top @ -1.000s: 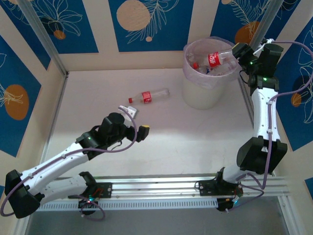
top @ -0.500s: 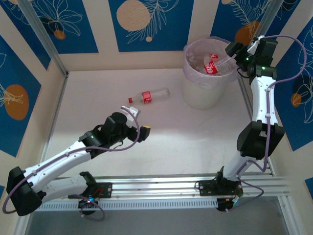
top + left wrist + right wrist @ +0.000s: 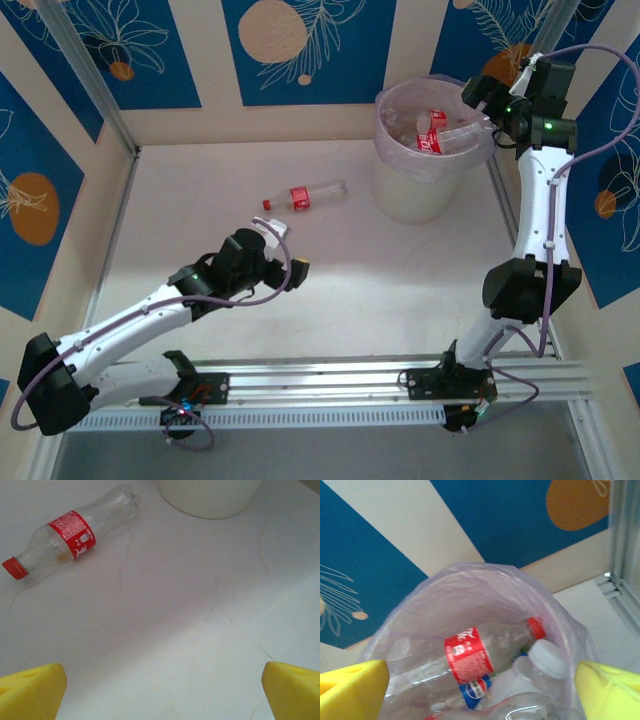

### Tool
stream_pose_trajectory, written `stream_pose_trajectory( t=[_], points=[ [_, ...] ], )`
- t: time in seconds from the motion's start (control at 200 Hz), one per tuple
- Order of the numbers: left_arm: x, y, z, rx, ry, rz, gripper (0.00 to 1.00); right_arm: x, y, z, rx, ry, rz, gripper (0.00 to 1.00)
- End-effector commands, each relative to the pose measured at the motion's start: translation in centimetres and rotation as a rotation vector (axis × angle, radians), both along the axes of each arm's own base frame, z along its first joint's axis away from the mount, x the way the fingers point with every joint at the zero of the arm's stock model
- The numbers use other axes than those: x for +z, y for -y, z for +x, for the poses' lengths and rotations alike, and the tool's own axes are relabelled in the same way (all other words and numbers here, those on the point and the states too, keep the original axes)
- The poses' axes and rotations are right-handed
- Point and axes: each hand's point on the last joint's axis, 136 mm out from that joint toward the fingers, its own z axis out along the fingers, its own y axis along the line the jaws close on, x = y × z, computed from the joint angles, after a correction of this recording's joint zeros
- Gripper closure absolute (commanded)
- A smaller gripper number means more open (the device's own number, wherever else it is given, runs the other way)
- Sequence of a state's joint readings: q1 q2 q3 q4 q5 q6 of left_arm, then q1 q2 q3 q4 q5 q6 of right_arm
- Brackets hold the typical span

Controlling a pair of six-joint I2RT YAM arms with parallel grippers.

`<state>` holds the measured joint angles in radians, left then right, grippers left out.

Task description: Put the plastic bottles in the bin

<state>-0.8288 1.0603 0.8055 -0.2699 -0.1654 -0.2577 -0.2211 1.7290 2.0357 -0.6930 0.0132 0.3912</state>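
One clear plastic bottle [image 3: 305, 196] with a red label and red cap lies on its side on the white table, also seen in the left wrist view [image 3: 70, 530]. My left gripper [image 3: 285, 247] hovers a little nearer than it, open, with only bare table between its yellow fingertips [image 3: 162, 690]. The bin [image 3: 385, 115] stands at the back right, lined with a pale bag [image 3: 470, 585]. Inside lie several bottles, a red-labelled one [image 3: 470, 655] on top. My right gripper [image 3: 485, 100] hangs over the bin's right rim, open and holding nothing [image 3: 480, 685].
Blue-and-cream patterned walls enclose the table on the left, back and right. The bin's base [image 3: 210, 497] stands to the right of the loose bottle. A metal rail [image 3: 380, 380] runs along the near edge by the arm bases.
My right gripper has opened and the red-labelled bottle it held has dropped into the bin. The left arm has barely moved.
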Motion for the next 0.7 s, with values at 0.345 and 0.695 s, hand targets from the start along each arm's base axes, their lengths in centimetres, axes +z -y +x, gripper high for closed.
stream_pose_trajectory(
  t=[0.345, 0.695],
  points=[
    [0.1, -0.4, 0.1, 0.017, 0.003, -0.020, 0.00, -2.7, -0.7, -1.2, -0.009, -0.058, -0.030, 0.49],
    [-0.3, -1.2, -0.2, 0.039, 0.003, -0.019, 0.00, -3.7, -2.7, 2.7, 0.091, -0.077, -0.005, 0.52]
  ],
)
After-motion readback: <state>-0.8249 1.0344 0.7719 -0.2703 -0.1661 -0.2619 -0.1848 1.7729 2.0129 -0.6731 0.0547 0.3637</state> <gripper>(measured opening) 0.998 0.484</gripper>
